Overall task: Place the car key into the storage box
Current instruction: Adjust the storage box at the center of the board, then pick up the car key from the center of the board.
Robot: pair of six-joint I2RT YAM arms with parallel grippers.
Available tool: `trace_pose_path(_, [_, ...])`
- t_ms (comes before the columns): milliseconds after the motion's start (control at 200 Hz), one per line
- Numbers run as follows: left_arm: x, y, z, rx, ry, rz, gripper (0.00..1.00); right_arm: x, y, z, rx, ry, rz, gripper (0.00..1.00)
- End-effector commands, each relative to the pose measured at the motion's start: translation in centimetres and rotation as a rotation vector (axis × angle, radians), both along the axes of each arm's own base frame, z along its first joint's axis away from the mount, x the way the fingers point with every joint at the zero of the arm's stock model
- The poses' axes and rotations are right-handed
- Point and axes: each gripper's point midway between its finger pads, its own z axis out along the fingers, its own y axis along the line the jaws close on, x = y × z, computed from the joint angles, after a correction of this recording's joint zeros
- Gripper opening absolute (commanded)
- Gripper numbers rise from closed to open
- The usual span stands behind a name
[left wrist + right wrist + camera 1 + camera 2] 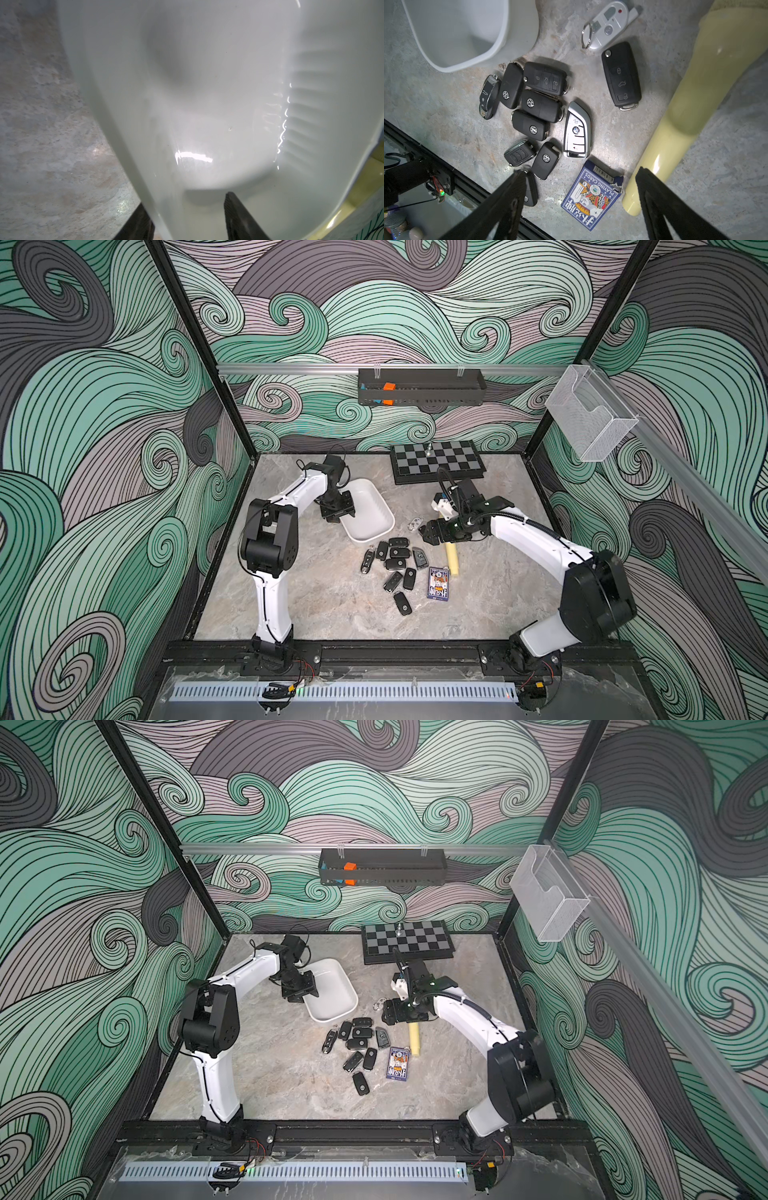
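Looks barely started: no key inside storage box [368,510], with car keys [397,562] heaped on surface [332,605] just beside its near end, white fob [607,25] and loose black key [620,74] lying a little apart. Nothing gripped: left jaws apart, one each side of box wall, not pinching it; right jaws wide apart, hovering over heap. Leaves pick, carry and drop all to do.

The marbled desk [324,605] carries the white storage box [372,510]. Black car keys [397,558] cluster just beside it, with a silver fob [414,524] near it. A yellow tube [452,562] and card pack [439,583] lie farther off, and a chessboard [436,460] well apart.
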Motion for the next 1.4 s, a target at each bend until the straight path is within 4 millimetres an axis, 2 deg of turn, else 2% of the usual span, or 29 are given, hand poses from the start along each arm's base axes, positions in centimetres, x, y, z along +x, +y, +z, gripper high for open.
trace_pose_path(0, [-1.1,0.6,3.9,-0.028,-0.059,-0.005,0.65,1.3,0.4,-0.3,-0.04,-0.027,0.046,0.82])
trace_pose_path(190, [-3.4,2.0,6.0,-0.083,-0.096,0.065,0.77,2.9,0.3,-2.8,-0.127,-0.001,0.063,0.79])
trace_pose_path(215, [-3.7,2.1,6.1,-0.095,-0.098,0.081,0.85,3.1,0.3,-3.1,-0.136,0.0,0.07,0.79])
trace_pose_path(250, [-4.2,2.3,6.3,-0.113,-0.108,0.102,0.87,3.5,0.2,-3.7,-0.158,0.002,0.076,0.79])
trace_pose_path(270, [-4.5,2.4,6.5,-0.12,-0.112,0.112,0.96,3.7,0.1,-3.9,-0.168,0.001,0.08,0.79])
trace_pose_path(290, [-4.6,2.5,6.7,-0.132,-0.123,0.125,0.98,3.9,0.1,-4.1,-0.176,0.002,0.084,0.79])
trace_pose_path(505, [-7.6,3.4,6.2,-0.198,-0.102,0.18,0.99,5.6,0.1,-6.0,-0.247,0.006,0.109,0.79])
trace_pose_path(745, [-10.1,3.9,5.0,-0.219,-0.079,0.224,0.99,6.8,0.4,-7.3,-0.326,-0.005,0.13,0.72])
trace_pose_path(796, [-10.4,3.9,4.5,-0.218,-0.068,0.232,0.99,6.8,0.5,-7.6,-0.339,-0.005,0.136,0.71])
trace_pose_path(816, [-10.5,4.0,5.1,-0.223,-0.092,0.233,0.99,6.8,0.5,-7.7,-0.345,-0.006,0.138,0.71])
trace_pose_path(1031, [-11.3,4.6,4.6,-0.214,-0.092,0.25,0.99,6.1,0.2,-9.1,-0.398,0.012,0.146,0.65])
trace_pose_path(1396, [-11.7,5.2,4.3,-0.21,-0.084,0.268,0.99,4.7,-0.3,-10.8,-0.427,0.061,0.136,0.49])
